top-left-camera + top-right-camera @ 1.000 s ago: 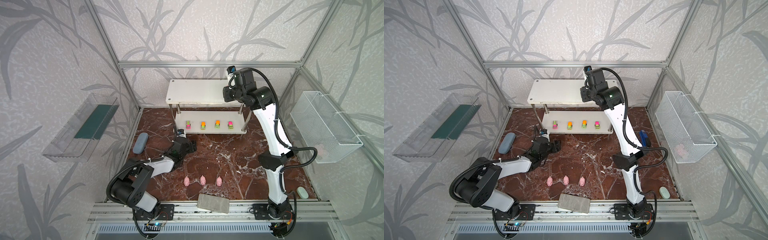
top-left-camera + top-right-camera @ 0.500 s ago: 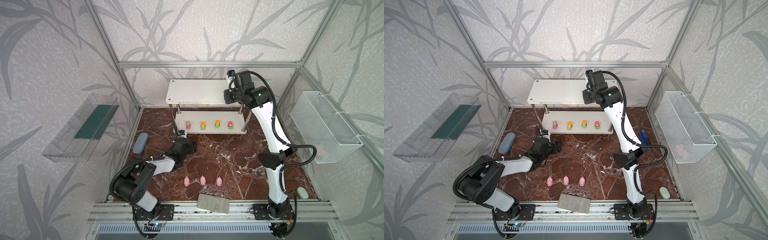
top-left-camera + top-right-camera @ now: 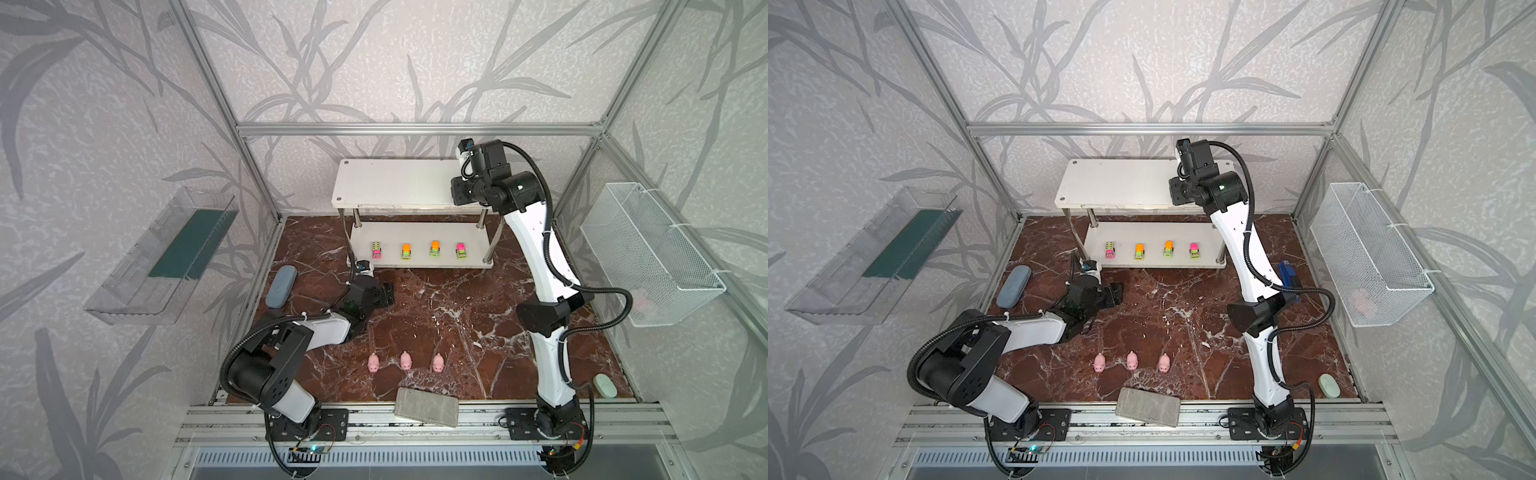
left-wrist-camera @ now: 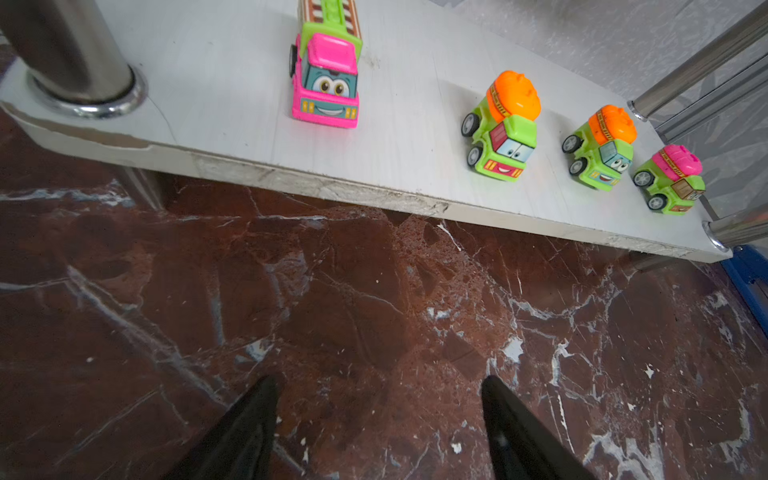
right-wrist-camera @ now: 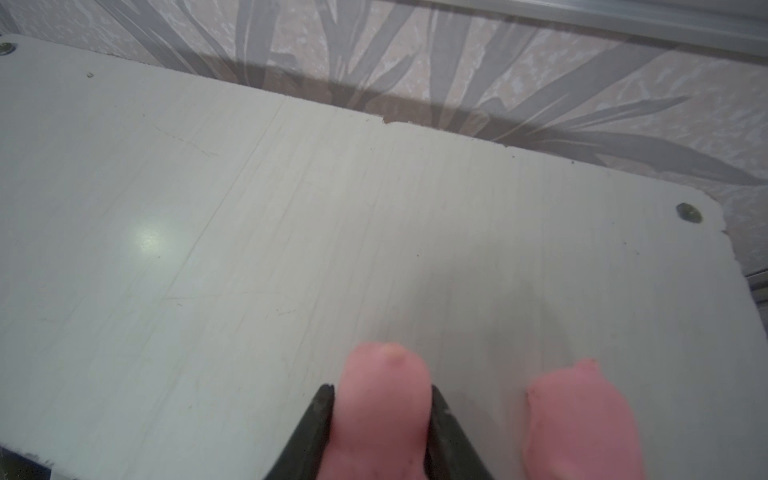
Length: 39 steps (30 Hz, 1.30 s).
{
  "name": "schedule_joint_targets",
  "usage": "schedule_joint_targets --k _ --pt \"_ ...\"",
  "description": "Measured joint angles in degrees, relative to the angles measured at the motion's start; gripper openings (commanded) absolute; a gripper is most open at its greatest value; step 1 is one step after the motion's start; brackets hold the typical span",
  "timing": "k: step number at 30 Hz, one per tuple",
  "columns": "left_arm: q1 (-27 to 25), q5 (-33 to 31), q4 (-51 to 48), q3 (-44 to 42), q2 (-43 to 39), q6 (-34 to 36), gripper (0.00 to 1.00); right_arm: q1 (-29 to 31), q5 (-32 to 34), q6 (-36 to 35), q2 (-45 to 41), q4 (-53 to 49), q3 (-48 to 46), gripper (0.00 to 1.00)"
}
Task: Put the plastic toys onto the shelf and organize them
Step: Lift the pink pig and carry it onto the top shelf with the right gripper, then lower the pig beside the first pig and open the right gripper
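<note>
Both top views: right arm [image 3: 536,249] stretched to far right end of white two-tier shelf with chrome posts [image 3: 395,183], over the top board. Four toy trucks, three lime-green with orange or pink tops [image 3: 434,248], one pink with a green ladder, lined along the lower board. Three small pink plastic pigs [image 3: 405,360] in a row on dark marble tabletop [image 3: 457,307], near side, well apart from shelf. Left hand [image 3: 385,293] low over tabletop, near shelf's left front post. Blue-grey oblong case [image 3: 281,286] at left, grey block [image 3: 427,407] on near rail, mint oval pad [image 3: 604,385] near right, blue tool [image 3: 1287,274] behind right arm. None in the way, judging by position.

Left wrist: left hand wide, empty, bare marble between the fingers, trucks beyond.

Right wrist: right hand [image 5: 382,390] narrow, clamped on held pink pig [image 5: 384,407] over top board. Neighbour pink pig [image 5: 577,415] on board just beside, not touching. Contact with board: cannot tell.

Judged step: setting second pig on top board. Next: lower till seated, release, lift straight up without clipping neighbour. Three tabletop pigs left to fetch.
</note>
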Motion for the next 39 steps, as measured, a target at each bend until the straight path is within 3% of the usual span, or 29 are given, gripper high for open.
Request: schedule_joint_targets --k 16,23,31,39 --pt "0.0 0.26 0.0 0.07 0.87 0.0 0.76 -0.42 -1.84 0.17 1.99 1.33 1.09 0.38" --pt "0.0 0.26 -0.02 0.07 0.87 0.02 0.76 -0.46 -1.86 0.66 2.64 1.92 1.27 0.47" --pt "0.0 0.26 -0.02 0.15 0.87 0.02 0.76 -0.46 -1.86 0.96 2.82 2.01 1.97 0.64" --pt "0.0 0.26 -0.04 0.15 0.87 0.0 0.76 -0.85 -3.34 1.49 2.62 4.46 2.29 0.7"
